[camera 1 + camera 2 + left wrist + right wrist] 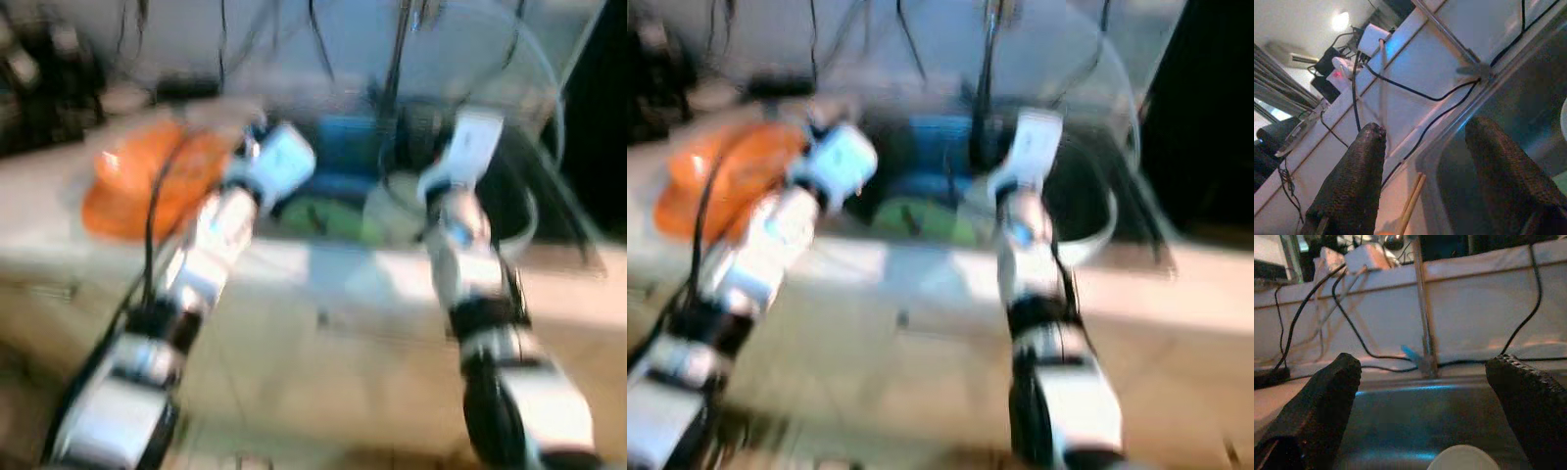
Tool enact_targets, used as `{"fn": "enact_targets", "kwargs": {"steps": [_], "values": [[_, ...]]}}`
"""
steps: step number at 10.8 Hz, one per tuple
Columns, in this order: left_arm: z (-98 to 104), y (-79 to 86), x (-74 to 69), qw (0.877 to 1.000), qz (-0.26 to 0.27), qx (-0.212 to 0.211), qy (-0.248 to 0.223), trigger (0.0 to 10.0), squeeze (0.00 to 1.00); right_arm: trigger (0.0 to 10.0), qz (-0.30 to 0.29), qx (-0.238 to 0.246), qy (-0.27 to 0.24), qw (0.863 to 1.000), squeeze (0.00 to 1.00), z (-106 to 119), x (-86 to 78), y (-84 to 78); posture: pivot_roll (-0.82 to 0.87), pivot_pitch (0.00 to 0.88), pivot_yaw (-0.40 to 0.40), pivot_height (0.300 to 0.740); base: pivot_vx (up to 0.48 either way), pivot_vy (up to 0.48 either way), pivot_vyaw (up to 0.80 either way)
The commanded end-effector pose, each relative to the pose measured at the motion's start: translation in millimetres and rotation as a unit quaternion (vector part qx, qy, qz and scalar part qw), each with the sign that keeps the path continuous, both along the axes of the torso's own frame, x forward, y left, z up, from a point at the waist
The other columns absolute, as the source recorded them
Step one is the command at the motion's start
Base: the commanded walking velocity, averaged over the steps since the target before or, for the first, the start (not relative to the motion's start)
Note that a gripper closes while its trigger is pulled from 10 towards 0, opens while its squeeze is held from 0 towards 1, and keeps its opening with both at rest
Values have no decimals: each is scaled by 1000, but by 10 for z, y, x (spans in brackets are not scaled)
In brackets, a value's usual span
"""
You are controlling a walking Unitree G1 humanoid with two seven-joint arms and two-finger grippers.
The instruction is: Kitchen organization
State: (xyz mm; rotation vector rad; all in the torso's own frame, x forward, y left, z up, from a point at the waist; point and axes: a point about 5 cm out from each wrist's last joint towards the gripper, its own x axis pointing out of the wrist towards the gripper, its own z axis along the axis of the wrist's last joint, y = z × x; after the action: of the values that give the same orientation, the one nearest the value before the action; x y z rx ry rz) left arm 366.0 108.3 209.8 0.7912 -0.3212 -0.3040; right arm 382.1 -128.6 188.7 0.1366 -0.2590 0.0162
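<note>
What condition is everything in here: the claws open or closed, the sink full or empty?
Left gripper: open, holding nothing, above the sink's left edge.
Right gripper: open, holding nothing, over the sink.
Sink: holds a white round item and something green; too blurred to identify.
Orange thing: lying on the counter, left of sink.

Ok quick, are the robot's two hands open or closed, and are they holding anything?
Left gripper: open, holding nothing, at the sink's edge.
Right gripper: open, holding nothing, over the sink.
</note>
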Motion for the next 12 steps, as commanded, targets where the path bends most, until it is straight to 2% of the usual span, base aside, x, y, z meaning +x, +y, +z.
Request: {"fn": "enact_targets", "kwargs": {"steps": [1, 5, 8, 12], "values": [[36, 9, 44, 1000, 14, 8, -3, 10000, 0, 10000, 3, 6, -4, 1000, 0, 25, -3, 31, 92, 0, -4, 740, 0, 0, 0], [109, -3, 102, 999, 34, 15, -16, 10000, 0, 10000, 8, -5, -5, 1000, 0, 21, -10, 43, 89, 0, -5, 740, 0, 0, 0], [104, -3, 84, 999, 38, -7, -22, 10000, 0, 10000, 13, -11, -6, 1000, 0, 22, -13, 59, 94, 0, -10, 740, 0, 0, 765], [135, 61, 230, 997, 41, 68, -17, 10000, 0, 10000, 10, 1, -2, 1000, 0, 13, -9, 79, 95, 0, 1, 740, 0, 0, 0]]}}
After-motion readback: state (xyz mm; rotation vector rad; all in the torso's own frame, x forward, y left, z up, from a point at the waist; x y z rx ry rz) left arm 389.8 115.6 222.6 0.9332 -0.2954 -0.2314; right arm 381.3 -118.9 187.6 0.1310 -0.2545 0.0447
